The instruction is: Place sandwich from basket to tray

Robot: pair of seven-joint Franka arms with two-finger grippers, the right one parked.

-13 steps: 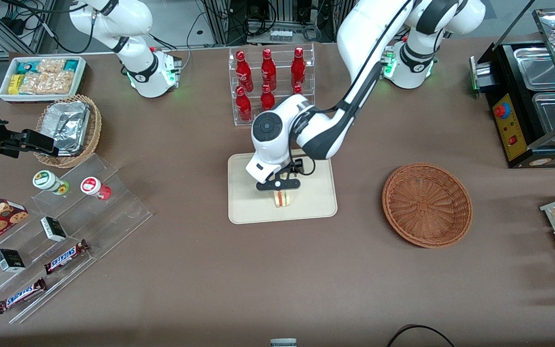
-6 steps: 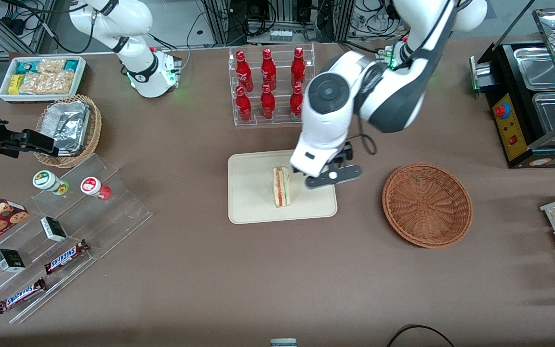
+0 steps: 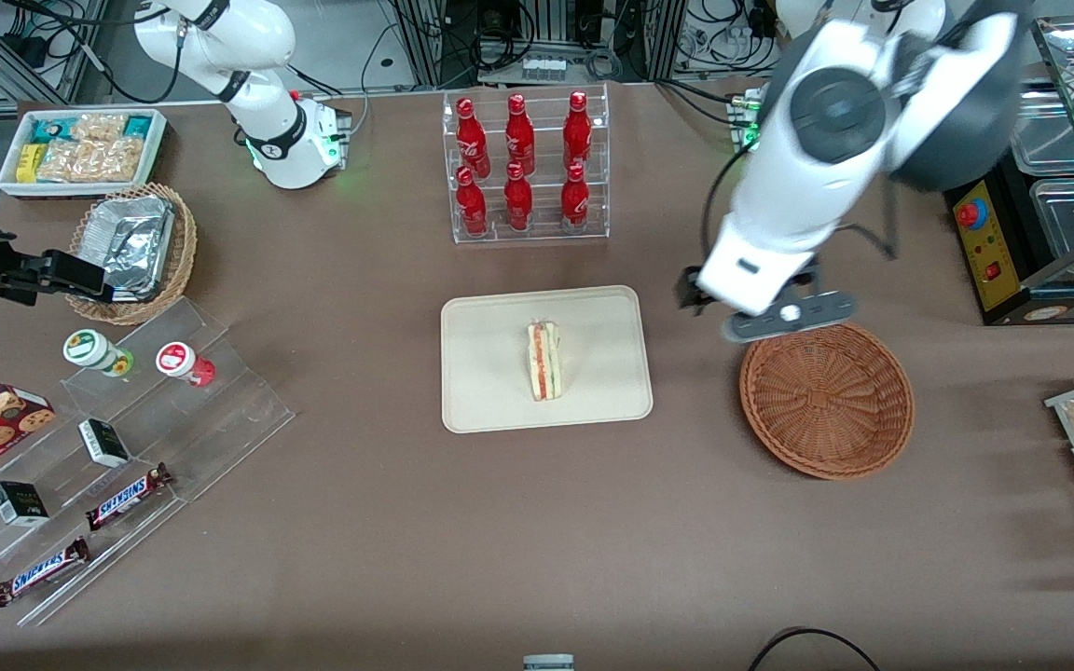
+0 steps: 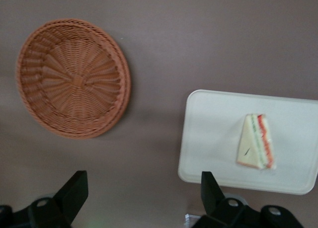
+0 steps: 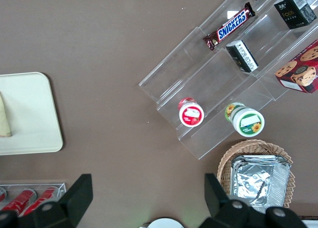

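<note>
Front view: you saw the sandwich (image 3: 544, 361) lying on the tray (image 3: 481, 407) and the basket (image 3: 826, 396) bare, so the placing looked done; the gripper (image 3: 784, 315) hung above the basket's rim, and the bars (image 3: 129, 495) read "SNICKERS". Left wrist view: your gripper's fingers (image 4: 75, 189) stood wide apart, holding nothing. Right wrist view: "SNICKERS" was again legible.

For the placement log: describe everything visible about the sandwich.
The sandwich is a small triangular wedge of pale bread with red and green filling along its cut edge. It stands on the cream tray, near its middle, touching nothing else. The wicker basket sits empty beside the tray. The gripper hangs open above the basket's rim, clear of the sandwich.
</note>
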